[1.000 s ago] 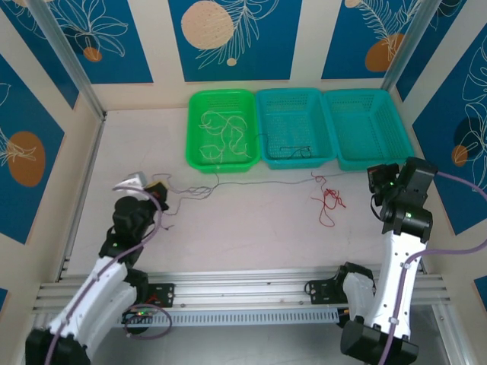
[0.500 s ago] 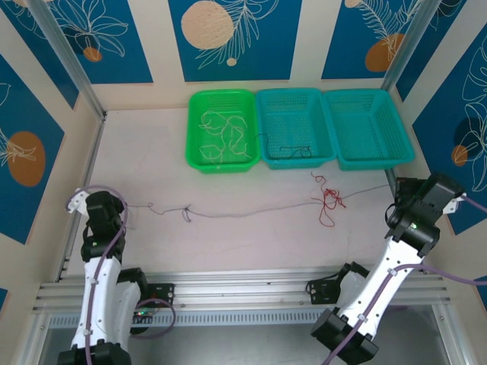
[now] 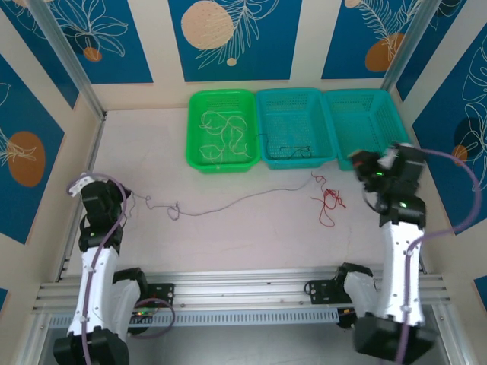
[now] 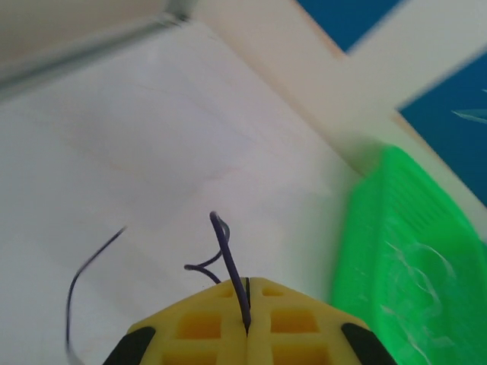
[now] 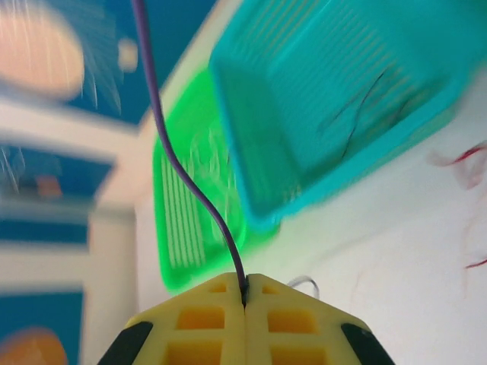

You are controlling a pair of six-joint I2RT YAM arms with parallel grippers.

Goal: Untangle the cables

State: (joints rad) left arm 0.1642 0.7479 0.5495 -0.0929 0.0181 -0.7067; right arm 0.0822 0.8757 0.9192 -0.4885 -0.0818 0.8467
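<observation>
- Top external view: a pale, matte table (image 3: 228, 243) sits inside a booth whose walls (image 3: 99, 38) carry blue panels with white leaf outlines and orange discs (cream strips run between the panels).
- An aluminium rail (image 3: 243, 285) runs along the near edge, where the arm bases are.
- Three mesh baskets stand side by side at the far edge: a green basket (image 3: 224, 168), a middle teal basket (image 3: 293, 114) and a right teal basket (image 3: 369, 122).
- The dark cable (image 4: 228, 255) is hair-fine and purplish. It runs in a shallow sag across the table from the left side towards the red cable (image 3: 329, 199), with a small knot-like curl near its left end.
- The left gripper (image 4: 247, 285) is clenched on one end of it; the right gripper (image 5: 245, 280) pinches a thin purple strand the same way.
- The red cable lies in a loose squiggle on the table, in front of the middle teal basket.
- Whitish cables (image 3: 224, 137) curl inside the green basket; a black cable (image 3: 295, 150) lies in the middle teal one.
</observation>
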